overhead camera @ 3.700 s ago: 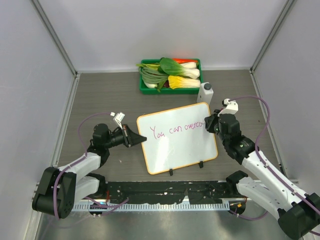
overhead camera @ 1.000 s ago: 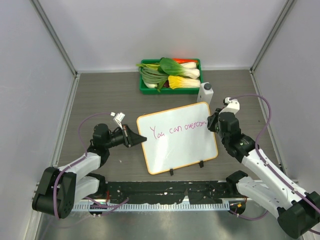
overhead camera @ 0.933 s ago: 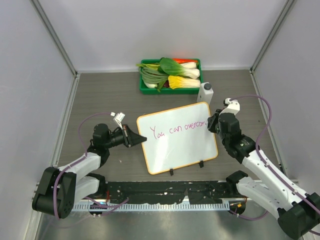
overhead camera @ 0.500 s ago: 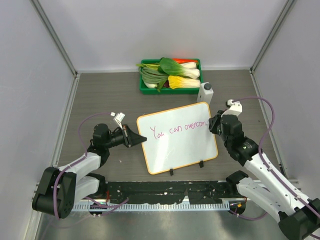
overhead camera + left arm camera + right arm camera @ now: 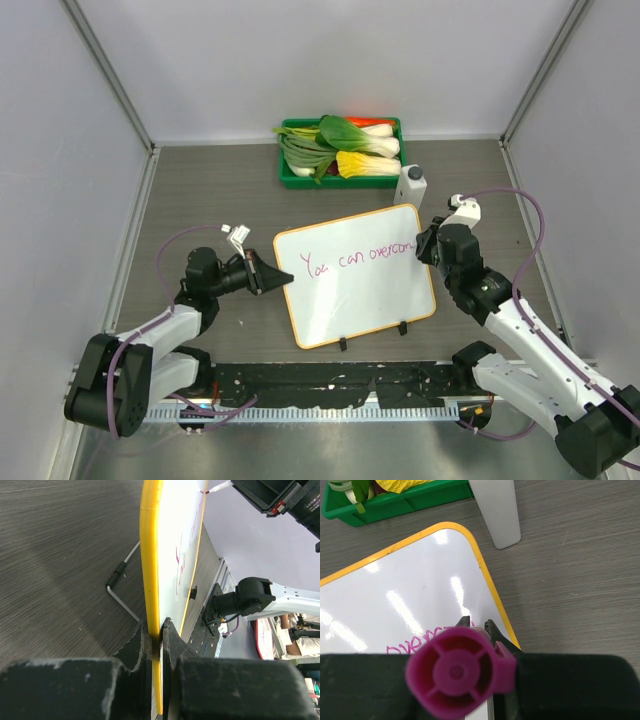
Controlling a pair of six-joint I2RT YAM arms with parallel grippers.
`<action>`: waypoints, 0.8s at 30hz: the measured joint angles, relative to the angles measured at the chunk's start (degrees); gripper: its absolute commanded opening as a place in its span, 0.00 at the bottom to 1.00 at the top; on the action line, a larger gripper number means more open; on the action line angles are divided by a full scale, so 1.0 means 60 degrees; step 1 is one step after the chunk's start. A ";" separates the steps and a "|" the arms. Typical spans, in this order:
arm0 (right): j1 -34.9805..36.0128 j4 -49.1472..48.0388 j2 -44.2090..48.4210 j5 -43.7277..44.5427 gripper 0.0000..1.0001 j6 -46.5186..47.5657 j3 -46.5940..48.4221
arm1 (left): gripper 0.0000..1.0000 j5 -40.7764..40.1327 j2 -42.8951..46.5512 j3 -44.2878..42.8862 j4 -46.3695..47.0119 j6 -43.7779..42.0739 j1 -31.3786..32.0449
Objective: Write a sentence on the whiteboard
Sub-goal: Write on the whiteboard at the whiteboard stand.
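Top view: whiteboard (image 5: 355,290) sits mid-surface, a little toward the near edge. Its long axis runs left to right, with the right end swung slightly toward the far right corner. The sentence (image 5: 358,258) is in pink along the upper part and follows that axis. It reads "You can overcom" so far, so it looks unfinished. Left claw (image 5: 281,279) pinches the board's left rim, likely to steady it against pen pressure. Right claw (image 5: 424,246) is at the board's right rim, at the end of the line of writing. A green tray (image 5: 288,178) of vegetables (image 5: 340,145) is at the far edge, and a white block (image 5: 411,184) stands just beyond the board's far right corner.

Left wrist view: the left claw (image 5: 161,625) is clamped on the orange rim of the whiteboard (image 5: 150,555). The board is seen edge-on. A wire stand (image 5: 122,587) behind it props it off the surface (image 5: 60,555). The marker (image 5: 217,487) tip touches the writing face at the far end.

Right wrist view: the right claw (image 5: 477,625) is pressed onto a magenta marker (image 5: 457,672), seen from its cap end, so the barrel points down at the board. The whiteboard (image 5: 410,590) corner is below, and the tip itself is hidden. The pink letters (image 5: 417,642) end just left of the marker, and little space remains before the rim.
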State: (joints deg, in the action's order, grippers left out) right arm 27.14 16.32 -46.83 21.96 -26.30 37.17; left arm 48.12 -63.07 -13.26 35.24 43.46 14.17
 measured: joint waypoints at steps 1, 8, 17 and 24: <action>0.0000 -0.0007 -0.0011 0.0000 0.01 0.0000 0.0000 | 0.00 0.0000 0.0000 0.0000 0.0000 0.0000 0.0000; 0.0000 -0.0135 -0.0127 0.0066 0.01 0.0007 0.0000 | 0.00 0.0004 0.0000 0.0000 0.0000 0.0000 0.0000; -0.0091 -0.0211 -0.0328 0.0317 0.01 0.0007 0.0000 | 0.00 0.0000 0.0000 0.0000 0.0015 0.0004 0.0000; -0.0186 -0.0208 -0.0357 0.0441 0.01 0.0022 0.0036 | 0.00 0.0000 0.0004 0.0000 0.0015 0.0004 0.0000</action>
State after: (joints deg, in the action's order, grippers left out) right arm 26.02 15.07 -48.97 24.60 -26.17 37.39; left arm 48.12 -63.05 -13.26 35.33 43.48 14.17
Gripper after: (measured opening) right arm 0.197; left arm 0.072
